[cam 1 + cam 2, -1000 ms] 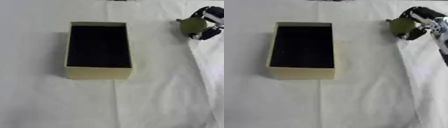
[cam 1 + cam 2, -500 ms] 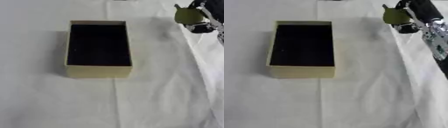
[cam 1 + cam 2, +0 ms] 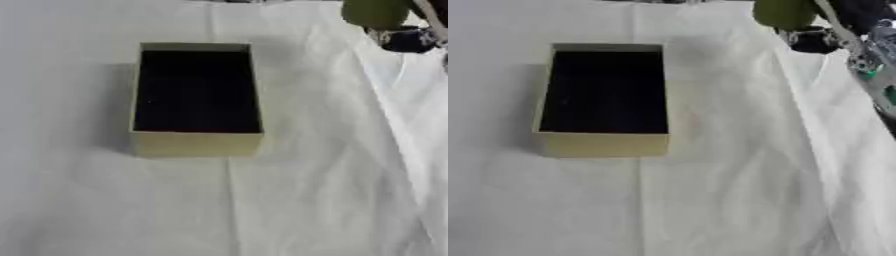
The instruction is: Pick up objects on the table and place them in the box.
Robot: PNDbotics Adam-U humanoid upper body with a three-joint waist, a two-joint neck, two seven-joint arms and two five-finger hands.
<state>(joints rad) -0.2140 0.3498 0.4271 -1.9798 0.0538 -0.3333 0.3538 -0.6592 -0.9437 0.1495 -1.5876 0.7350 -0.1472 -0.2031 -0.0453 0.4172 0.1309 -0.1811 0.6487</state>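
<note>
My right robot hand [image 3: 820,36], upper right of the frame, has its fingers curled round an olive-green object [image 3: 782,12]; the black-lined box [image 3: 196,97] sits open on the desk [image 3: 306,200], no writing readable

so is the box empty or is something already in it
Empty: the box shows only its dark inside. The green object is up in the right hand, outside it.

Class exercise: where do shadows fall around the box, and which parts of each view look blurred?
Left eye view: the box casts a soft shadow to its left; the green object is smeared. Right eye view: the right hand is blurred at the top edge; the box's interior is uniformly dark.
</note>
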